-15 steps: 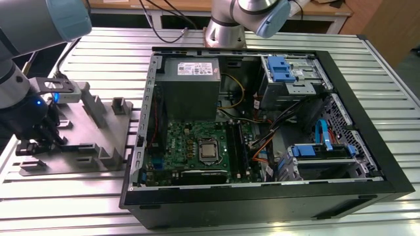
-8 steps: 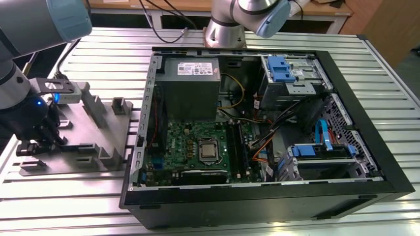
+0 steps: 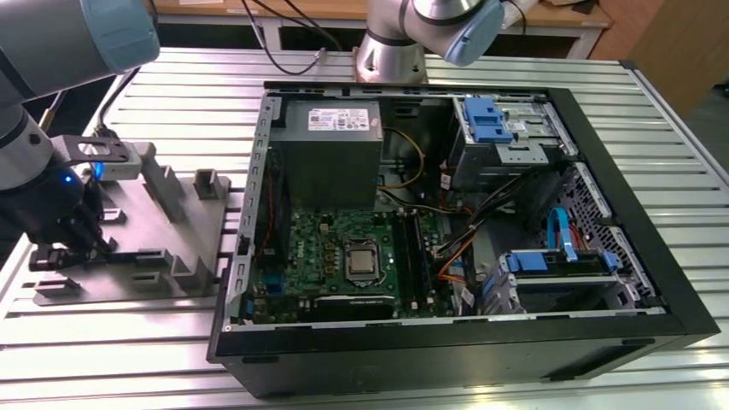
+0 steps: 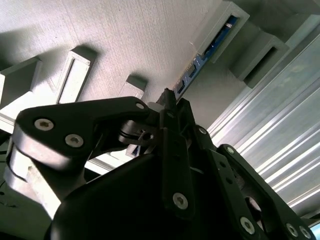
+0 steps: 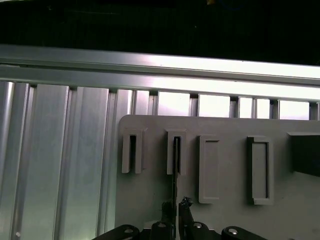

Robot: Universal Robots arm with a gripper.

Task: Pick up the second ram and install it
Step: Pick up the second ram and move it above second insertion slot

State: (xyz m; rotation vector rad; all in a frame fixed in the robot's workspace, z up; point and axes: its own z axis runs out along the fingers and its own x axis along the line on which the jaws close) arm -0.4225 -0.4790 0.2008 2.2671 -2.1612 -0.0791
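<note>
Robot hand [image 5: 176, 206] pinching second ram [image 5: 175, 175], ram standing in grey holder [image 5: 145, 200] slot

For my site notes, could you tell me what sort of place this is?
Probably a robotics lab or assembly test cell: an open PC case lies on a ribbed aluminium table, beside a grey fixture plate, with a robot arm based on the table beyond it.

Glare on table rail [image 5: 165, 62]; end effector [image 4: 169, 102] dark.
</note>
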